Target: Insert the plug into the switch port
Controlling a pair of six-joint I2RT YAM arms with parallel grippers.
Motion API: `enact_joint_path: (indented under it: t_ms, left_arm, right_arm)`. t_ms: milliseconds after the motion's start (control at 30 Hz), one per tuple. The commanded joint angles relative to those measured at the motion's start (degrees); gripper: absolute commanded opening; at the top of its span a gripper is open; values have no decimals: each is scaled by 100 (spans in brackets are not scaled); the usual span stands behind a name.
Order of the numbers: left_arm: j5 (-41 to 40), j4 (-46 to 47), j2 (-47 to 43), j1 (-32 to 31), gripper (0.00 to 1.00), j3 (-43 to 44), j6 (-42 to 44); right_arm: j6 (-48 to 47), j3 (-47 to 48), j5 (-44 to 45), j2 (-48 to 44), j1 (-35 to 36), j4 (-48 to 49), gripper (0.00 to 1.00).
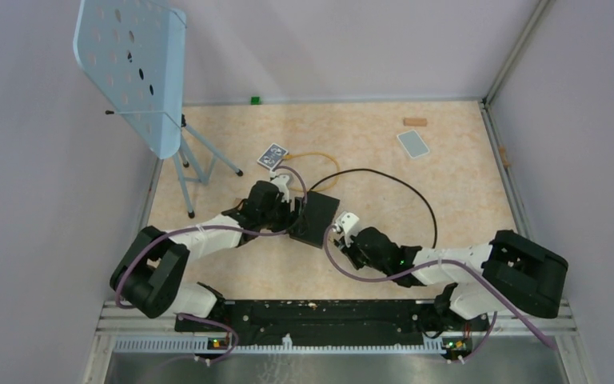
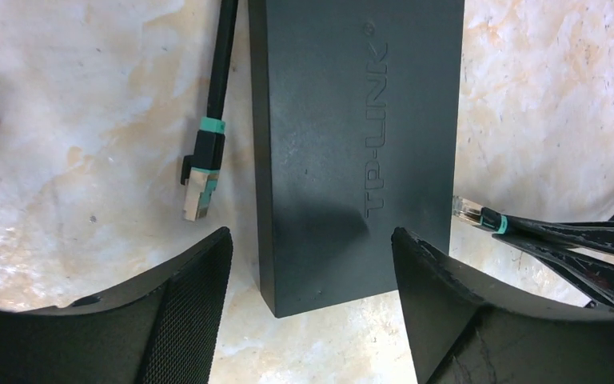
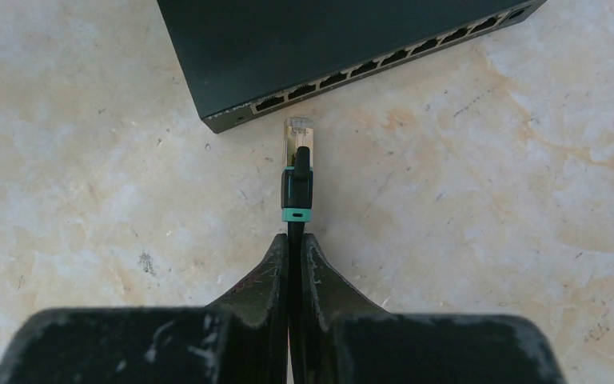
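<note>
The switch (image 3: 304, 40) is laid flat near the middle of the table (image 3: 488, 208). Its port row (image 3: 384, 64) runs along the long edge that is turned towards the right arm. The plug (image 3: 297, 152) is held level just in front of that edge, with its clear tip aimed at the ports at the row's left end, as seen from the right wrist. A thin strip of table is seen between tip and port, so the plug is not yet inserted.

The right pincer (image 3: 294, 238) is pressed together on the black cable (image 1: 416, 190), which is pinched just behind the plug's teal band.

The left pincer (image 2: 312, 240) is spread, and one of its fingers (image 2: 184, 320) is placed beside the switch's near short end and the other over its top. Whether they touch the switch cannot be told. A loose plug (image 2: 198, 188) with a teal band of its own is laid on the table just beside the switch's other long edge.

From above, a playing card (image 1: 273, 156) is seen beyond the switch. A grey card (image 1: 413, 144) and a wooden block (image 1: 416, 122) are found close together at the far right. A music stand (image 1: 140, 72) is set at the far left.
</note>
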Motion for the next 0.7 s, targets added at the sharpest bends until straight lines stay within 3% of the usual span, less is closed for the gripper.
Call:
enact_joint_path:
  t_ms: [0,667]
  left_arm:
    - [350,422,47,30,77,-130,-104]
    - [654,537,474,31,64,-158,178]
  right_arm:
    - [-189,146,100,230,180,260,0]
    - [-337,296,580,717,514,433,0]
